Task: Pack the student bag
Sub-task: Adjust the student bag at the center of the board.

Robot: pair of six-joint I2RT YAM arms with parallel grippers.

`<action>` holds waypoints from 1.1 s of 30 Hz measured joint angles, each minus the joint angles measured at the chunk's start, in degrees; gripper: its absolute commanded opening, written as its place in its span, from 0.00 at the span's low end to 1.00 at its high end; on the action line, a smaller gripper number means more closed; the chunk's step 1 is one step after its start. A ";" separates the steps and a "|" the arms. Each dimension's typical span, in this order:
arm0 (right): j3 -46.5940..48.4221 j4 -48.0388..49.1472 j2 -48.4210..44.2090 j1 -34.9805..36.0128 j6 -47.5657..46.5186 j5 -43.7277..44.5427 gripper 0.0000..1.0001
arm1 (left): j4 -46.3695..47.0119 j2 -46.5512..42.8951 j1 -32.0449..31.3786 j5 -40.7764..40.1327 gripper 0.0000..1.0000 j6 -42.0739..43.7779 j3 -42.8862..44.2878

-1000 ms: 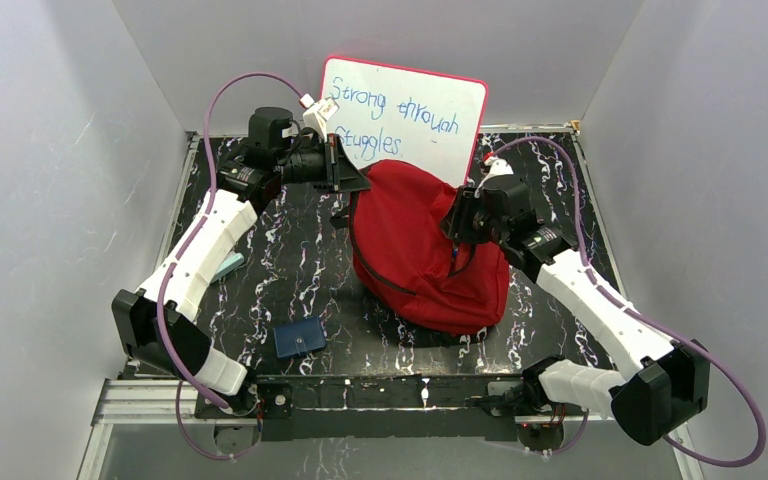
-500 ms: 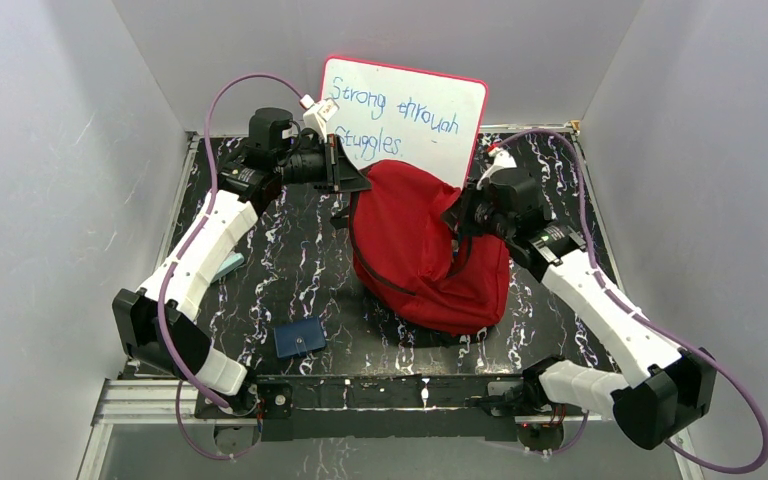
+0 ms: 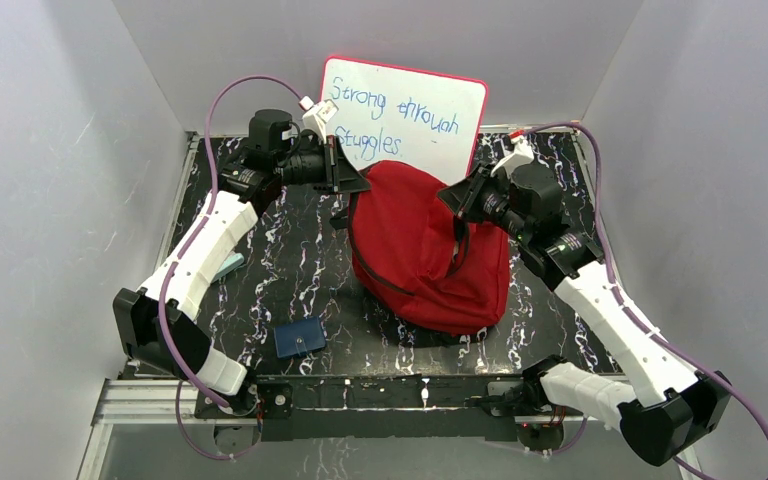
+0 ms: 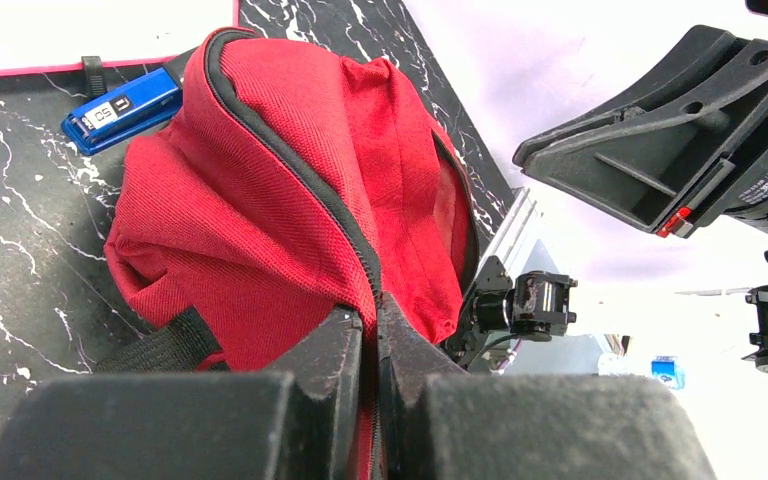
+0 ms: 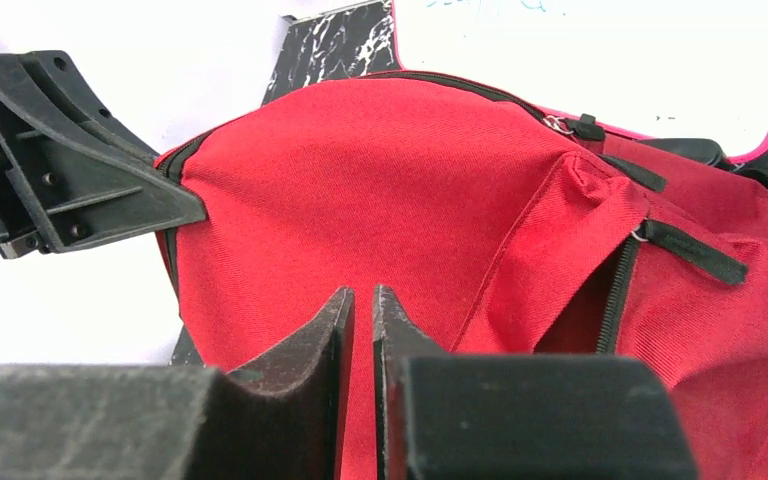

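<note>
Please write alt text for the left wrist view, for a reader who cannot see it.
The left gripper pinches the zipper edge of a red backpack on a black marbled table. A blue stapler lies beside it.

Red student bag (image 3: 425, 260) slumped upright, table (image 3: 300, 270) centre.
</note>
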 measured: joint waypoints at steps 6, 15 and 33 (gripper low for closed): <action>0.02 -3.67 -1.09 0.00 -2.32 5.03 0.40 | 0.42 0.00 0.02 0.07 0.00 -0.13 -0.31; 0.31 -11.28 -2.36 -0.11 -7.63 5.99 0.50 | 1.31 0.02 0.07 0.35 0.00 -0.44 -1.14; 0.33 -14.19 7.17 -0.11 -9.77 3.80 0.56 | 2.62 0.00 0.07 0.96 0.00 -0.72 -1.70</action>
